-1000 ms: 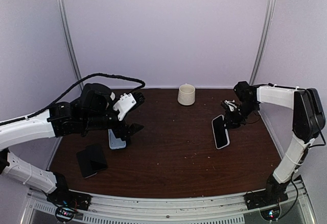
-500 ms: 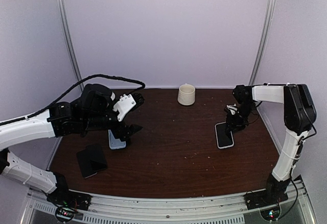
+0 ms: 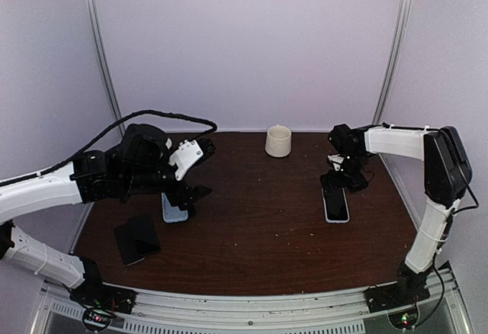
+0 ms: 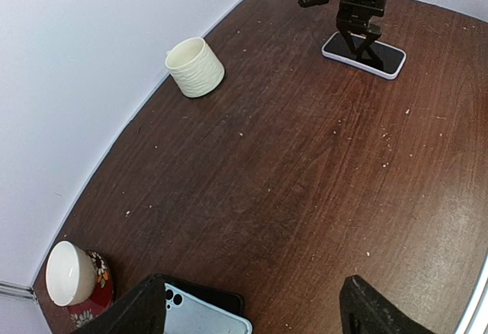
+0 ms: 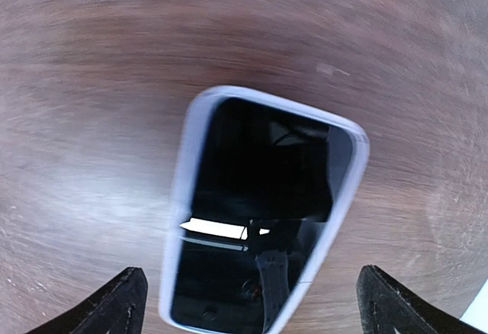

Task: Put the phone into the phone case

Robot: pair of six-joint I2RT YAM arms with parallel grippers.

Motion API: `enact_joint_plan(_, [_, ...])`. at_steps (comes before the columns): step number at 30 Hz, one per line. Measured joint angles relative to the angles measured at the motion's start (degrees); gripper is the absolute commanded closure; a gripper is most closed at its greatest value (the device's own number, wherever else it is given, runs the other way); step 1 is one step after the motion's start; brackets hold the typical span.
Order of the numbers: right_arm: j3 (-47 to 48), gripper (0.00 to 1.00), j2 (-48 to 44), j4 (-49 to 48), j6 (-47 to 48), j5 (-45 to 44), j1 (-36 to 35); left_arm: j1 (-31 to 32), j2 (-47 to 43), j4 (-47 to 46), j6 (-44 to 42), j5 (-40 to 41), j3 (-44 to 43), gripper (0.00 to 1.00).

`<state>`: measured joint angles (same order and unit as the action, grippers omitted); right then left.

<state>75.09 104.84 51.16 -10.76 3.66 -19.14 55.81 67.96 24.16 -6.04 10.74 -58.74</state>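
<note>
- My right claw (image 5: pixel 255 302) hangs spread wide over the phone (image 5: pixel 259 212). Its dark fingertips (image 5: pixel 122 296) stand out to either side of the phone's near end.
- The phone lies flat on the right side of the table (image 4: pixel 305 181). It is a glossy black slab with rounded corners and a pale, smooth rim.
- Its screen mirrors the arm overhead, so nothing on the glass can be read. The wood around it is smeared with blur.
- From above, I cannot tell whether my right claw touches the phone.
- My left claw (image 4: pixel 255 319) is also spread, empty, above the phone case (image 4: pixel 202 315). This is a light-blue shell with a camera cut-out, lying on the left side of the table.
- The picture's lower edge cuts the phone case off. A dark piece (image 4: pixel 225 300) shows beneath it, too little of it to identify.
- The table is dark brown wood grain flecked with pale specks.
- A cream ribbed cup (image 4: pixel 195 67) stands at the far wall.
- A white bowl (image 4: pixel 67 273) tips against something red and patterned.
- A dark flat slab (image 3: pixel 137 239) lies near my left arm.
</note>
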Motion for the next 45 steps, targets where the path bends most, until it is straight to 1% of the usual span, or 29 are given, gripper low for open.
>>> enact_joint_plan(2, [-0.02,0.0,-0.28,-0.94,-1.66,-2.62,-4.11,0.0,0.0,0.0,0.0,0.0,0.0,0.17])
enact_joint_plan(5, [-0.09,0.0,-0.26,-1.62,-3.15,-5.18,-8.46,0.0,0.0,0.02,0.0,0.04,0.0,0.17])
enact_joint_plan(8, [-0.13,0.01,-0.13,-1.46,-4.17,-8.24,-11.26,0.0,0.0,0.04,0.0,0.09,0.0,0.17])
enact_joint_plan(15, [-2.97,0.01,1.33,0.31,-4.92,-15.45,-11.61,0.0,0.0,0.02,-0.02,0.22,0.0,0.17])
enact_joint_plan(24, [-4.26,0.0,1.9,2.01,-4.87,-19.08,-11.63,0.0,0.59,0.15,-0.02,0.42,0.0,0.17])
enact_joint_plan(28, [-4.2,0.0,1.84,2.12,-4.46,-18.86,-11.78,-0.07,1.6,0.68,0.13,1.51,-0.46,0.05])
enact_joint_plan(30, [-4.09,0.0,1.51,2.01,-4.22,-18.75,-12.09,-0.61,3.37,1.62,1.18,2.58,-1.79,0.03])
enact_joint_plan(32, [-3.56,0.01,0.76,1.77,-4.09,-18.78,-12.55,-2.62,6.78,4.07,4.09,3.58,-4.66,0.04])
enact_joint_plan(34, [-2.91,0.01,-0.68,0.98,-3.98,-18.84,-13.44,-6.78,10.91,7.98,8.83,3.32,-8.39,0.1])
enact_joint_plan(36, [-2.47,0.01,-2.95,-0.24,-3.82,-18.88,-14.49,-13.97,14.71,11.87,15.3,0.35,-11.02,0.22])
enact_joint_plan(38, [-2.4,0.01,-4.81,-1.49,-3.54,-18.84,-15.17,-21.68,17.09,14.51,21.14,-2.49,-10.88,0.36])
enact_joint_plan(40, [-2.4,0.0,-6.36,-2.91,-3.1,-18.64,-15.78,-29.57,18.88,16.61,27.08,-6.82,-8.57,0.46])
enact_joint_plan(41, [-2.43,0.01,-6.73,-3.52,-2.89,-18.51,-15.93,-31.71,19.45,17.11,28.94,-8.22,-7.41,0.51])
enact_joint_plan(43, [-2.71,0.01,-6.97,-4.63,-2.56,-18.34,-16.24,-34.07,20.92,18.69,32.37,-10.6,-5.66,0.54])
enact_joint_plan(44, [-3.02,0.01,-6.97,-5.07,-2.47,-18.25,-16.26,-34.36,21.92,19.28,33.86,-11.58,-5.42,0.53])
enact_joint_plan(45, [-3.52,0.01,-6.97,-5.55,-2.34,-18.18,-16.28,-34.38,22.99,19.52,34.69,-12.44,-5.42,0.5])
